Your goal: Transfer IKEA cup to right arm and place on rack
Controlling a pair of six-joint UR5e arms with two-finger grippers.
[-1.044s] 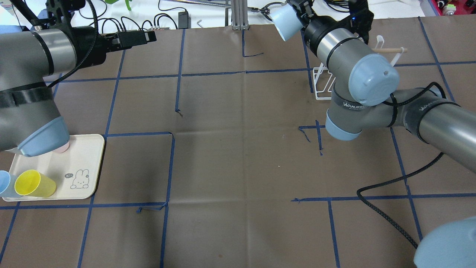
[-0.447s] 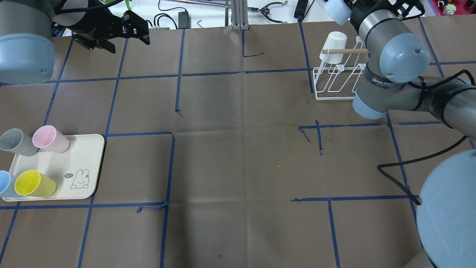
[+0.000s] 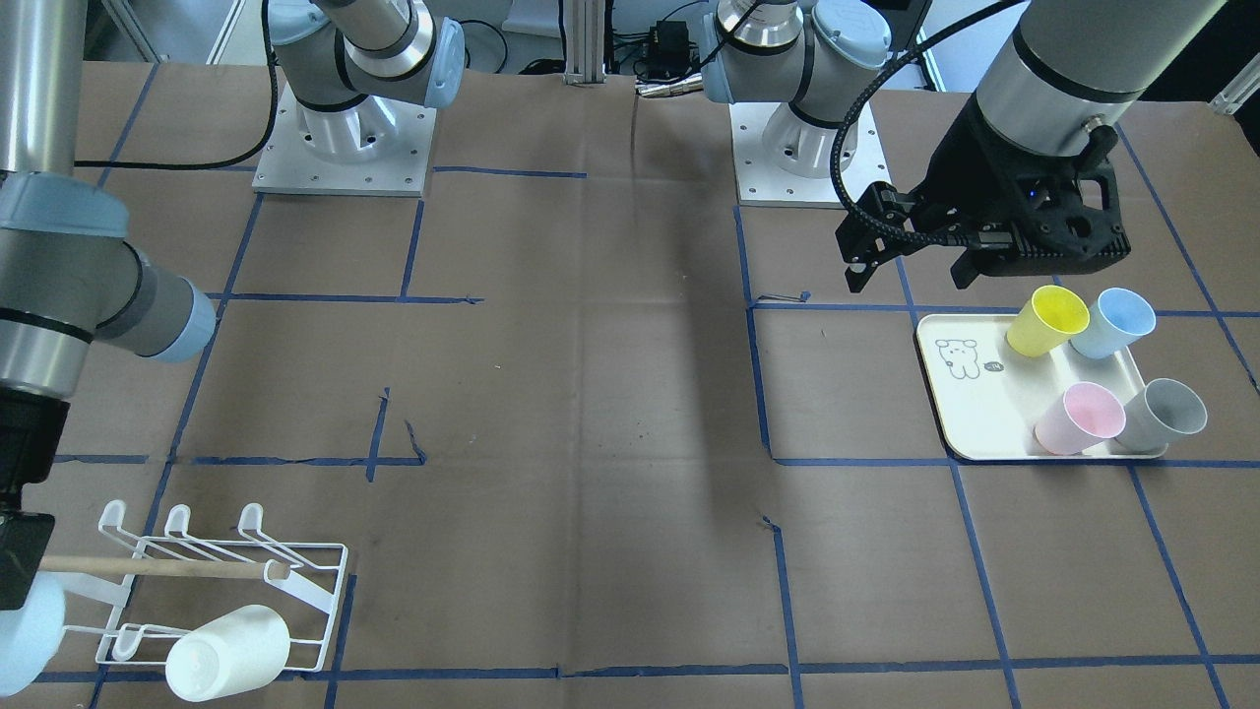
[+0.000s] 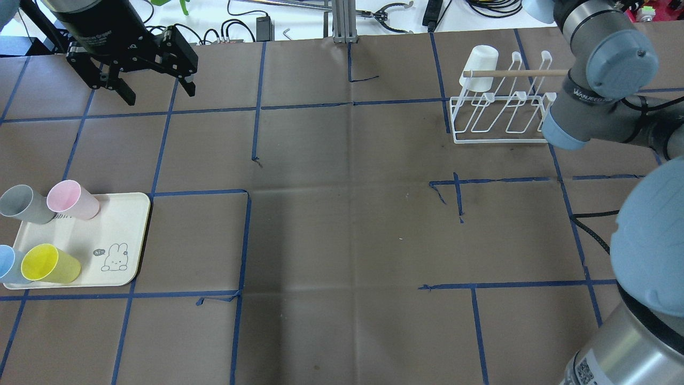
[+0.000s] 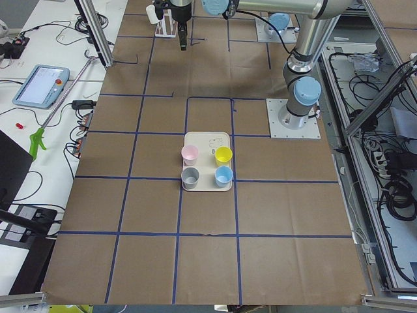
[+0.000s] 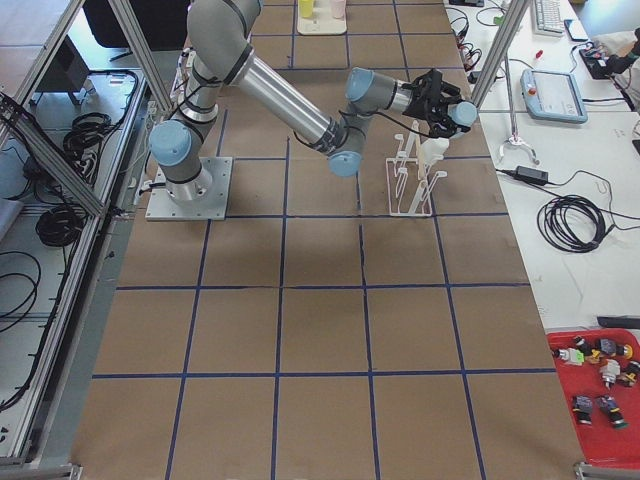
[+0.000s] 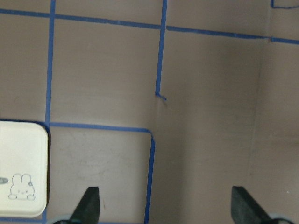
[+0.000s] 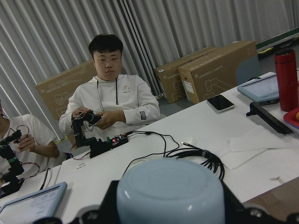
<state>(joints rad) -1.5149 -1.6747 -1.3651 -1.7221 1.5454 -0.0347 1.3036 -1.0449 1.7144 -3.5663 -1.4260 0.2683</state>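
Note:
A pale blue IKEA cup [image 8: 168, 186] fills the bottom of the right wrist view, its base toward the camera, with my right gripper [image 8: 169, 207] shut on its sides. From above the cup [image 4: 537, 8] hangs past the table's far edge, beyond the white wire rack [image 4: 497, 115]. In the front-facing view the cup [image 3: 25, 630] sits beside the rack [image 3: 217, 581]. An upturned white cup [image 4: 479, 68] hangs on the rack's left end. My left gripper [image 4: 160, 95] stands open and empty above the far left of the table, fingers [image 7: 88, 205] pointing down.
A cream tray [image 4: 107, 235] at the near left carries pink [image 4: 72, 199], grey [image 4: 24, 203], yellow [image 4: 48, 263] and blue [image 4: 8, 264] cups. A white bench with cables [image 4: 240, 21] and seated people [image 8: 114, 102] lies past the far edge.
The right arm has carried the blue cup rightward, from left of the rack to beyond its far right end. The left arm has swung round, its open gripper now pointing down.

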